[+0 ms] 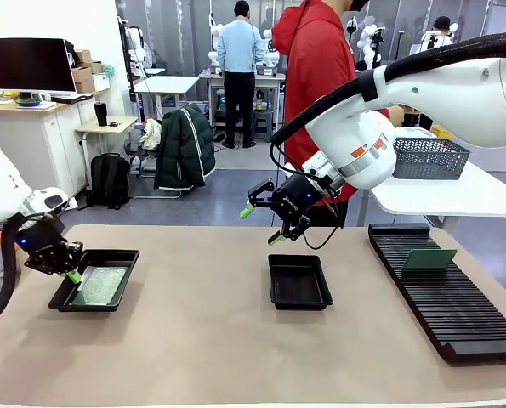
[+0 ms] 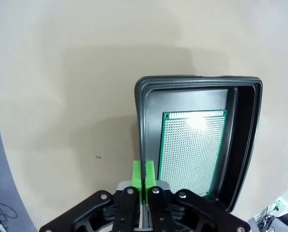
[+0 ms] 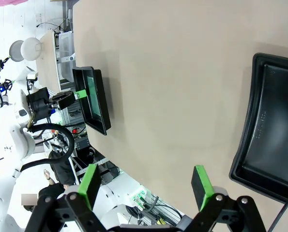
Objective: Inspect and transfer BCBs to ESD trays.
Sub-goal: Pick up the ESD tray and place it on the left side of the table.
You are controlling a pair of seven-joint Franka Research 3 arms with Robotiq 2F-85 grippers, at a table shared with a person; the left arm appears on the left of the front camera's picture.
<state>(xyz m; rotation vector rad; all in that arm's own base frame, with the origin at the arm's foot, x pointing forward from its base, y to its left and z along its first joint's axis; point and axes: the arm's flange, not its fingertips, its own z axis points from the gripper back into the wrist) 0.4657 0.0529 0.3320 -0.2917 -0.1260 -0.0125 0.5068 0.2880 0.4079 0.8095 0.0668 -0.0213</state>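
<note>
The left gripper (image 2: 144, 170) has its green pads closed on the rim of the left ESD tray (image 1: 61, 297) near the table's left edge. A BCB (image 2: 192, 150) lies flat in that tray, its face a fine grid of holes inside a green border. The right gripper (image 1: 261, 225) hangs with its fingers wide apart above the table, just beyond the second ESD tray (image 1: 299, 299) at the table's middle. A small embossed mark on this tray's floor, seen from the right wrist, is too small to read. At the right, a long black slotted rack (image 1: 457, 323) holds another BCB (image 1: 429, 258), leaning in its far slots.

The table (image 1: 201, 340) has a plain matte tan surface. Beyond it, a person in a red hoodie (image 1: 321, 76) stands beside a white table carrying a grey mesh basket (image 1: 429, 157). Farther left are a dark monitor (image 1: 31, 64), a jacket draped over a chair (image 1: 184, 144) and a black backpack (image 1: 110, 180) on the grey floor.
</note>
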